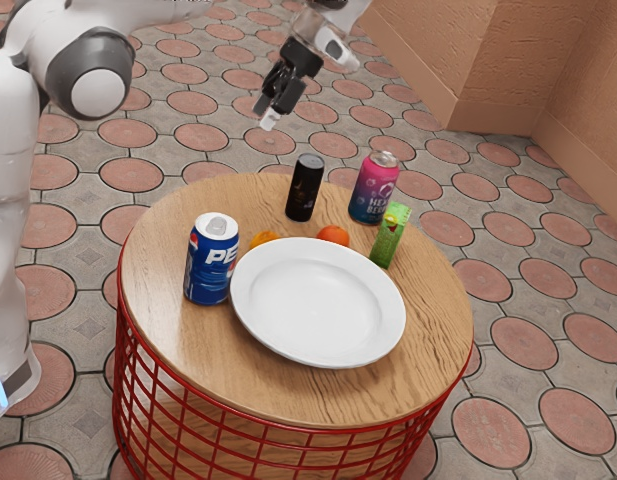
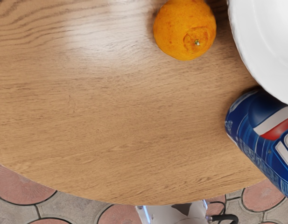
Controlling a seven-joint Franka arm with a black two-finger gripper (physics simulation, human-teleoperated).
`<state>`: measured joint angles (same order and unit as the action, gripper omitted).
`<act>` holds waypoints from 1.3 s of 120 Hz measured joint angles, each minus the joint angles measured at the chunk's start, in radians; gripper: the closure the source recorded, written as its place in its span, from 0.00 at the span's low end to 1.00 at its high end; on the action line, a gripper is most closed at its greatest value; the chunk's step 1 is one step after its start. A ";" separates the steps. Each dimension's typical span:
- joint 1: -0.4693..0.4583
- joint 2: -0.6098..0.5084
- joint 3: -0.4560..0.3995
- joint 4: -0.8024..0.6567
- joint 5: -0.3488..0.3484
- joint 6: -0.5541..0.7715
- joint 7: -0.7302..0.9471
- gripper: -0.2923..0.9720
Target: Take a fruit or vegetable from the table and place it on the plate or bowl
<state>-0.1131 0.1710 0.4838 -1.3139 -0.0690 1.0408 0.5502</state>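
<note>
1. Gripper [image 1: 269, 116] hangs above the table's [image 1: 183, 335] far edge; spread or pressed together, cannot tell.
2. Orange [image 1: 264, 238] on the wood between Pepsi can [image 1: 210, 258] and plate [image 1: 288, 325]; second orange [image 1: 334, 235] just behind the plate rim.

The plate [image 1: 318, 300] is plain white, wide and shallow, and it's laid flat around the middle of the round wooden table [image 1: 188, 330]. Two small fruits are sat on the bare wood just past its far rim, neither one on it. The orange [image 1: 264, 238], toward the exterior view's left, is yellowish-orange with dimpled skin. In the wrist view the orange [image 2: 185, 29] is seen with its stem end turned up at the camera, just beside the plate [image 2: 265, 42], though contact can't be made out. The second fruit [image 1: 333, 235] is a deeper red-orange, round, right at the rim too.
</note>
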 joint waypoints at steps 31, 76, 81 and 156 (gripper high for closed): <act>0.000 0.003 0.004 -0.010 -0.011 0.294 0.358 0.23; 0.060 -0.262 -0.245 0.110 0.032 0.340 0.633 0.23; -0.015 -0.278 -0.289 0.111 0.056 0.338 0.650 0.23; -0.063 -0.573 -0.318 -0.662 0.267 0.722 0.769 0.23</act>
<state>-0.1760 -0.4023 0.1658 -1.9760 0.1975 1.7628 1.3196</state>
